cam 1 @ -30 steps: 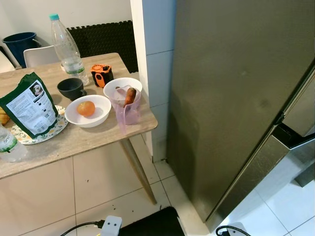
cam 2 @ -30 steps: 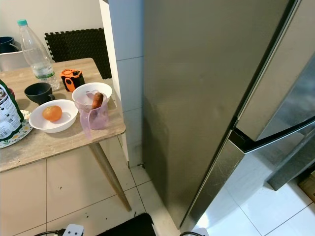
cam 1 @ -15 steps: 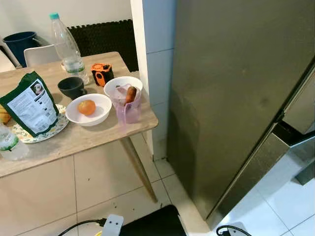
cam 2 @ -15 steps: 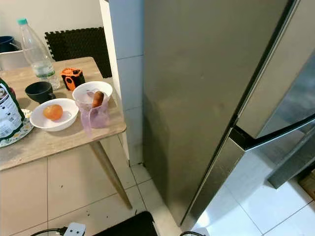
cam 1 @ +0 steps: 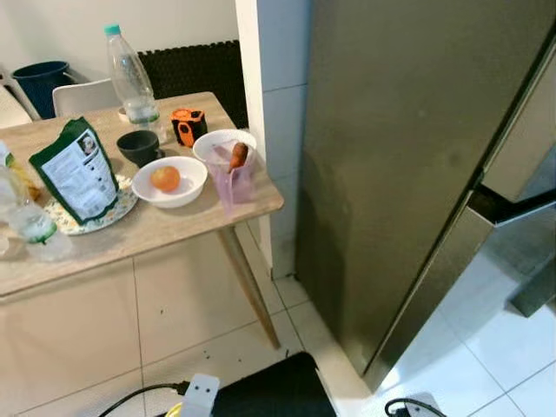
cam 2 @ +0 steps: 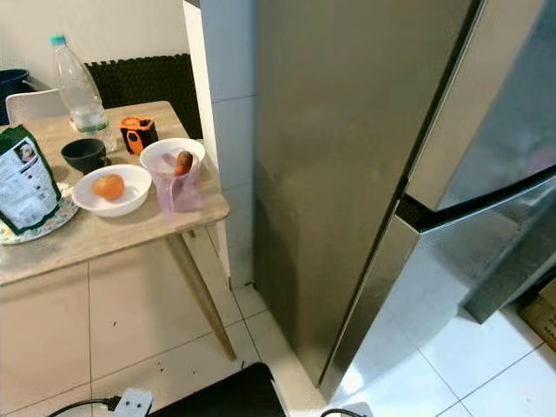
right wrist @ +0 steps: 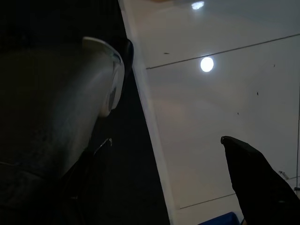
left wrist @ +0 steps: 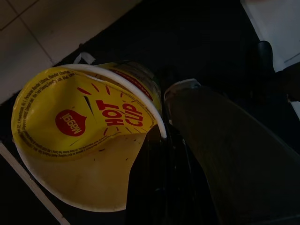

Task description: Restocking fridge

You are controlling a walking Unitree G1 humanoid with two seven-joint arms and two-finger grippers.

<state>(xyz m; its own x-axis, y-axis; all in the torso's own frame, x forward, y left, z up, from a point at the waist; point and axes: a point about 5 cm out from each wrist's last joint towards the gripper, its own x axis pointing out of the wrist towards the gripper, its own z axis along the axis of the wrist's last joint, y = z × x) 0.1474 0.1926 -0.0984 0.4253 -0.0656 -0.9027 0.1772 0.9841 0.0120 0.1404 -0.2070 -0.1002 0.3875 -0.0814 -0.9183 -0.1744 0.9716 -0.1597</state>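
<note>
The left tool [left wrist: 159, 187] hangs low over the dark floor mat, clenched on a yellow noodle cup [left wrist: 79, 140]. The right tool's [right wrist: 187, 187] fingers stand apart, released. The steel fridge [cam 2: 347, 156] stands closed beside the tabletop [cam 1: 156, 230].

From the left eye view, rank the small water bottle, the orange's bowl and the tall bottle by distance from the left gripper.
The left gripper holds a yellow cup low beside the robot, so probably:
1. Small bottle, table's near edge.
2. White bowl, mid-table.
3. Tall bottle, far edge.
</note>
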